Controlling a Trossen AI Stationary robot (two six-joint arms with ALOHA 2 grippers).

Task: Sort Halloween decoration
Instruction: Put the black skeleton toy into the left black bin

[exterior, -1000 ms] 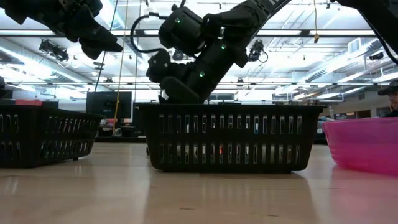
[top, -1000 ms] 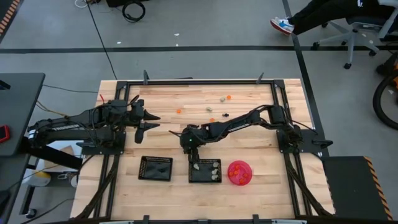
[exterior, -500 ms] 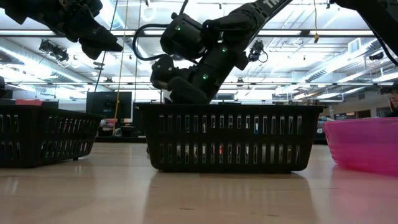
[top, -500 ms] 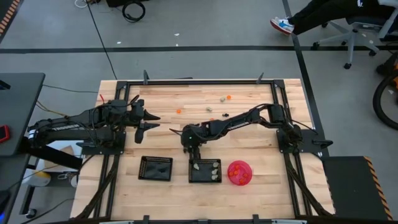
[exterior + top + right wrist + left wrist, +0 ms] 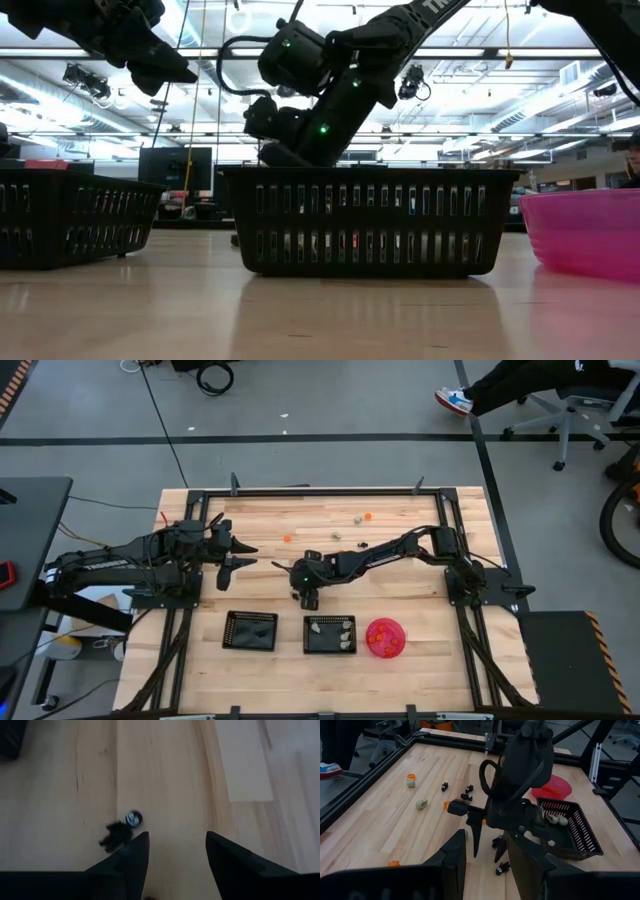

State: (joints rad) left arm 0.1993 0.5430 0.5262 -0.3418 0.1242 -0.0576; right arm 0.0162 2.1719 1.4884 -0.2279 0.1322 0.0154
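Observation:
My right gripper (image 5: 308,599) hangs open, pointing down, just beyond the far left corner of the middle black mesh tray (image 5: 330,645). A small black trinket (image 5: 116,836) with a round head lies on the wood just outside one finger (image 5: 135,857); nothing lies between the fingers. Cream trinkets (image 5: 555,819) lie in that tray and orange ones in the pink bowl (image 5: 385,637). More orange, cream and black trinkets (image 5: 336,534) are scattered over the far half of the table. My left gripper (image 5: 243,556) waits open above the table's left side.
A second black mesh tray (image 5: 250,630) stands left of the middle one near the front edge. A dark metal frame (image 5: 320,491) runs round the table. In the low view the middle tray's wall (image 5: 370,220) hides my right gripper's fingertips.
My right gripper has swung from above the middle tray's far left corner toward the table's far edge and now stands over bare wood beside the tray. It has stayed open. The left arm has kept still.

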